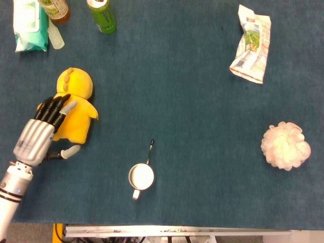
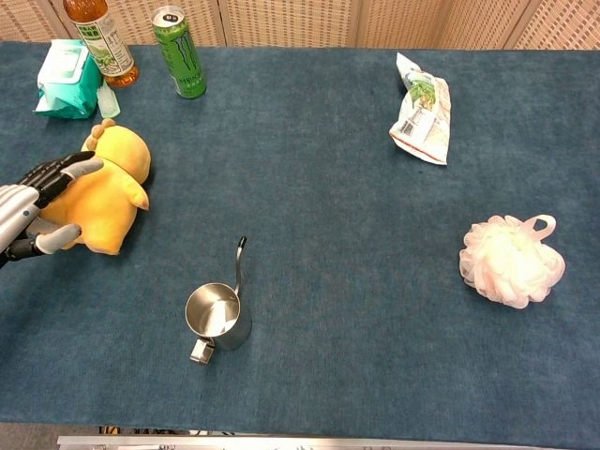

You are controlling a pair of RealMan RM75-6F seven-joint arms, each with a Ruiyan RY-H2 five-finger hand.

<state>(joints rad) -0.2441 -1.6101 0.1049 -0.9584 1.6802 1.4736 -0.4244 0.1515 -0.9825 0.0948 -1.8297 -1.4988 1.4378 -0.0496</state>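
Observation:
A yellow plush toy (image 1: 77, 106) (image 2: 108, 192) lies on the blue table cloth at the left. My left hand (image 1: 39, 132) (image 2: 33, 208) lies against the toy's left side. Its dark fingers (image 1: 54, 107) are spread and rest on the toy's body. Its thumb (image 1: 70, 151) sticks out just below the toy's lower edge. The hand is not closed around the toy, which stays flat on the table. My right hand shows in neither view.
A steel cup (image 1: 141, 176) (image 2: 217, 317) with a short handle stands near the front middle. At the back left are a green can (image 2: 179, 52), a bottle (image 2: 101, 39) and a wipes pack (image 2: 66, 77). A snack bag (image 2: 422, 111) and a pink bath pouf (image 2: 511, 261) lie on the right.

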